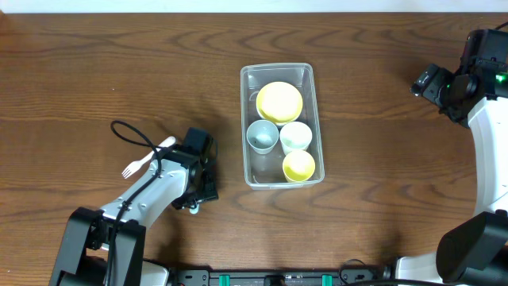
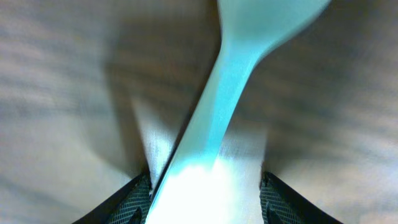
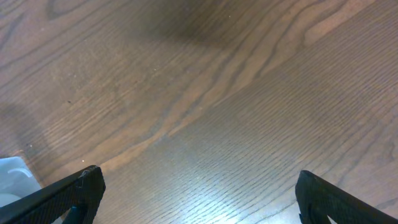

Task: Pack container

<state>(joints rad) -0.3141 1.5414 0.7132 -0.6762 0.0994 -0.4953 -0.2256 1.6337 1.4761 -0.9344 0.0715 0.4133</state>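
The clear container [image 1: 244,119] stands at the table's middle. It holds a yellow bowl [image 1: 279,101], a grey-blue cup [image 1: 262,136], a white cup [image 1: 295,136] and a yellow cup [image 1: 298,165]. My left gripper [image 1: 194,195] is low over the table, left of the container. In the left wrist view its open jaws [image 2: 205,208] are around the handle of a light blue spoon [image 2: 230,81], whose bowl points away from the camera. The spoon is mostly hidden in the overhead view. My right gripper [image 1: 429,83] is open and empty over bare wood at the far right [image 3: 199,205].
A white plastic fork [image 1: 136,164] lies on the table, partly under my left arm. A black cable [image 1: 131,133] loops beside it. A corner of the container shows at the left edge of the right wrist view [image 3: 12,177].
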